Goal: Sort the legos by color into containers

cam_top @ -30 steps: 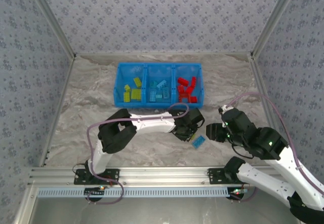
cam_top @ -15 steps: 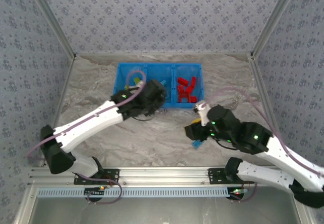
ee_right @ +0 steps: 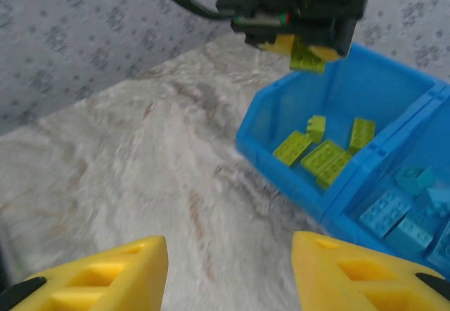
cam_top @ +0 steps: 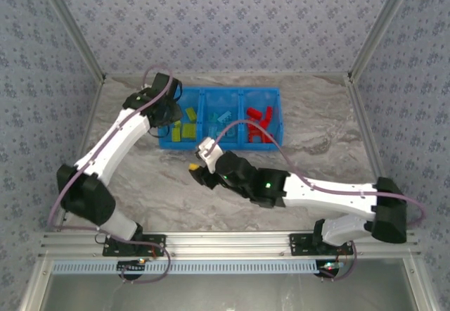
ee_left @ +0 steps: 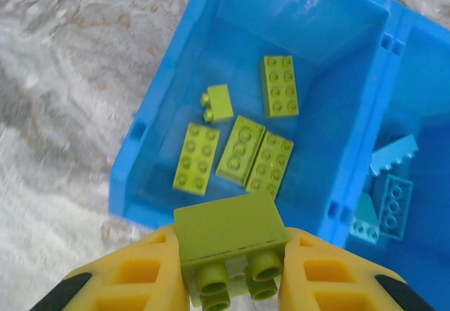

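While clamped on a yellow-green brick (ee_left: 228, 228), left gripper (ee_left: 232, 246) hovers, left compartment (ee_left: 320, 72) of bin (ee_left: 135, 157) at 12 o'clock; right gripper (ee_right: 228, 255) spread apart, empty, bin at 2 o'clock.

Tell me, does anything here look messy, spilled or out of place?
Nothing stands out. The blue bin holds yellow-green bricks, light blue bricks and red bricks, each colour in its own compartment. The left hand grips one yellow-green brick at the matching compartment; the right hand is open above the table.

Grey marbled tabletop (cam_top: 316, 142); floral-patterned grey walls (cam_top: 225, 22) on three sides; aluminium rail (cam_top: 225, 240) along near edge.
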